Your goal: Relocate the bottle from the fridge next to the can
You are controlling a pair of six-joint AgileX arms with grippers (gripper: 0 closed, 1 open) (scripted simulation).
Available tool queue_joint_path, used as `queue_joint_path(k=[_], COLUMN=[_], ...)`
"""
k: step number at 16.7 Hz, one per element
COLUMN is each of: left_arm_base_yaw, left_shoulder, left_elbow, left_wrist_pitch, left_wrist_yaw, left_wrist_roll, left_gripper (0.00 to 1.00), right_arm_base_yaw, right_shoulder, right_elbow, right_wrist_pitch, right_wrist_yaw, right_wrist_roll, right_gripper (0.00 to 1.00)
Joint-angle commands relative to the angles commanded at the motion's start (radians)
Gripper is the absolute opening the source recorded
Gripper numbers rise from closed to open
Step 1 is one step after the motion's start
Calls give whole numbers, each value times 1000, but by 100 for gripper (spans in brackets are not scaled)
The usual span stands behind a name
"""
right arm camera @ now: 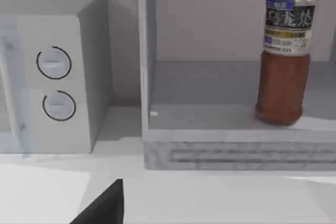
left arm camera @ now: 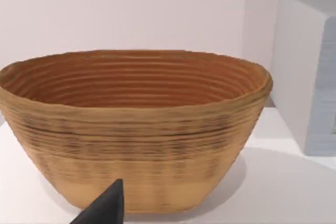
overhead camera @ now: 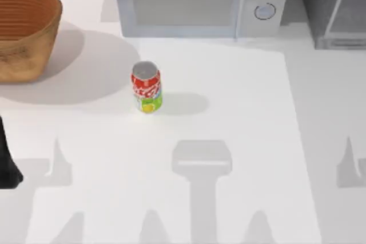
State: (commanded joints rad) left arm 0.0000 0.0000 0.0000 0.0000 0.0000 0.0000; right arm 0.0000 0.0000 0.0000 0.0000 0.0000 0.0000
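On the white table, red can standing before microwave, wicker basket sitting left, bottle standing upright inside fridge, left arm waiting at left edge, gripper states impossible to tell.

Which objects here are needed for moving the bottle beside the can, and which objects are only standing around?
Needed:
bottle, upright inside the fridge
fridge, at the table's right rear
can, upright mid-table

Only standing around:
microwave, beside the fridge
basket, at the left

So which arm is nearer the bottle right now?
Right. Its wrist camera faces the bottle standing in the fridge; the left arm sits at the table's left edge, facing the basket.
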Motion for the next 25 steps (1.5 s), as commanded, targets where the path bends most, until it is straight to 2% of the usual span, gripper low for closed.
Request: queue_joint_path(k=[5,9,21,25], left_arm_base_yaw=[0,0,0,0], left_shoulder=[0,0,0,0], left_elbow=[0,0,0,0], left_wrist_pitch=[0,0,0,0], left_wrist_yaw=[0,0,0,0], left_wrist_roll=[0,0,0,0], left_gripper=[100,100,100,100], right_arm_base_yaw=[-15,-58,-228,-272], right_shoulder=[62,295,1597,1913], right_elbow=[46,180,716,859], right_wrist_pitch=[53,212,856,1026], right_wrist_yaw=[-10,-49,-235,-279], right_wrist_roll=[-1,0,9,10], right_gripper=[100,100,100,100])
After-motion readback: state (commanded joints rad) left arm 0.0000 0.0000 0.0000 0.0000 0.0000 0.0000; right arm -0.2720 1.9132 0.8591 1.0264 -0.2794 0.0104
